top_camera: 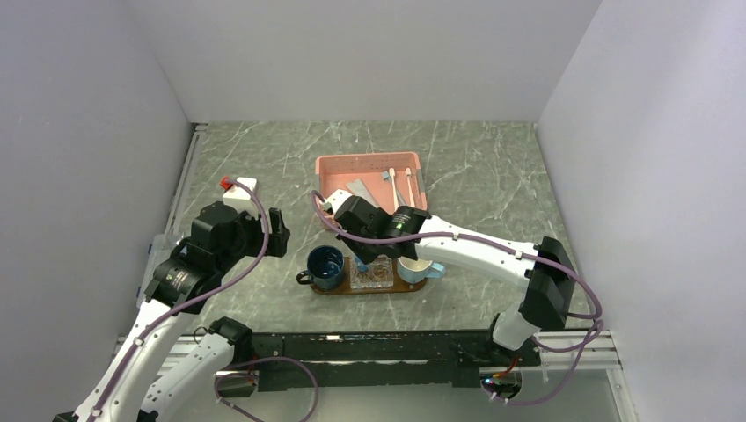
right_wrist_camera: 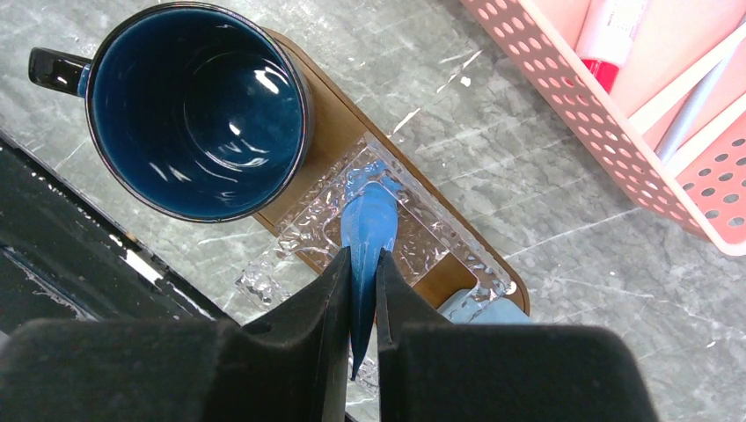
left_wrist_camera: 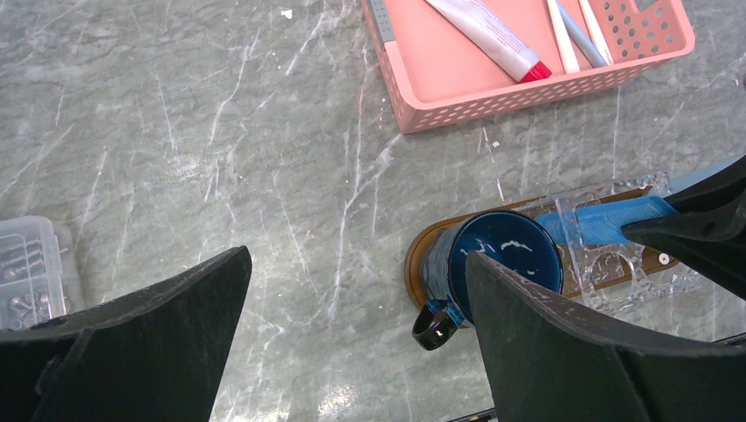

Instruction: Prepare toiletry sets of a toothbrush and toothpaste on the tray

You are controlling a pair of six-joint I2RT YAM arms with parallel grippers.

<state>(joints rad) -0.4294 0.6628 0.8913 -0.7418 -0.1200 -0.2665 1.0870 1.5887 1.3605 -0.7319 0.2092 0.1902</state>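
Table (top_camera: 493, 176): pink basket (top_camera: 327, 171) at the back holds toothbrushes (top_camera: 392, 180). Tray (right_wrist_camera: 330, 132) near the front carries a blue mug (right_wrist_camera: 198, 105) and a clear dish (right_wrist_camera: 422, 237). Left tool (left_wrist_camera: 352, 264) gapes wide with nothing in it, above the table beside the mug. Right tool (right_wrist_camera: 361, 272) is clamped on the blue toothpaste tube (right_wrist_camera: 368, 220), tube tip over the dish.

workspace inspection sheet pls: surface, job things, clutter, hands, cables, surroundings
surface: grey marbled table, small white flecks
job's things: blue toothpaste over the clear dish on the tray; toothbrushes in the pink basket
clutter: dark blue mug and light blue mug on tray; white red-capped tube in basket; screw box
hands: right hand shut on toothpaste; left hand open, empty
cables: purple cables looped along both arms
surroundings: plain white walls
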